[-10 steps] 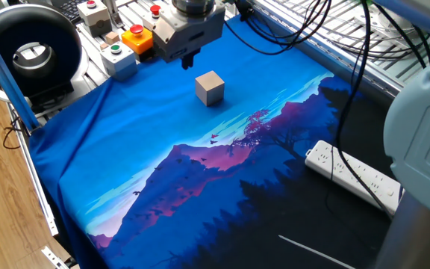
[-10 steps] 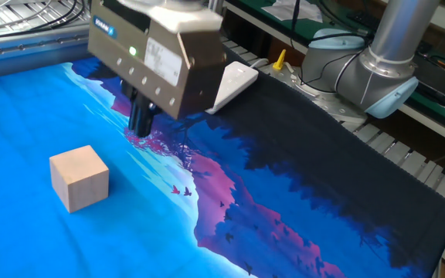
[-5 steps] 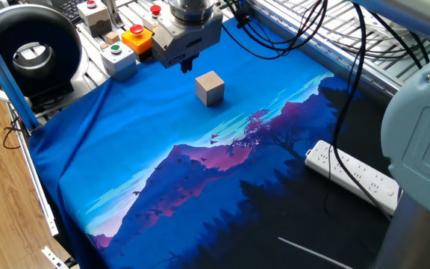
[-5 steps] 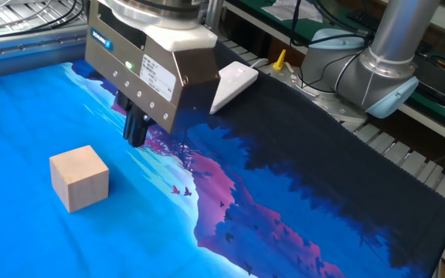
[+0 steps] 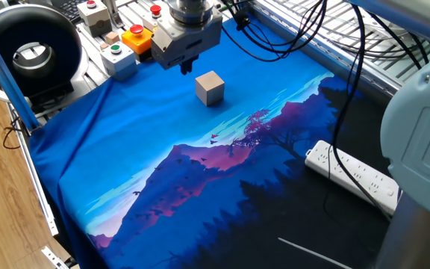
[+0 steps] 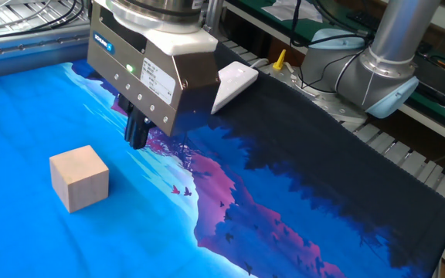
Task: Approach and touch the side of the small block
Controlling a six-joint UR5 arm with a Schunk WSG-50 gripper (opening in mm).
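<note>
The small block (image 5: pixel 210 88) is a plain pale wooden cube standing on the blue part of the printed cloth (image 5: pixel 148 149). It also shows in the other fixed view (image 6: pixel 79 177). My gripper (image 5: pixel 185 66) hangs just behind and left of the block, apart from it, with a gap of about a block's width. In the other fixed view the gripper (image 6: pixel 137 137) is to the right of the block with its tips just above the cloth. Its dark fingers are pressed together and hold nothing.
Button boxes stand past the cloth's far left edge: a white one (image 5: pixel 119 58), an orange one (image 5: pixel 136 37), another white one (image 5: pixel 92 9). A black round device (image 5: pixel 28 48) is at the far left. A white power strip (image 5: pixel 353 175) lies on the right. The arm's base (image 6: pixel 392 62) stands at the table's edge.
Over the last second the gripper has turned about its vertical axis and shifted slightly. Since half a second ago it has hardly moved. The block has not moved.
</note>
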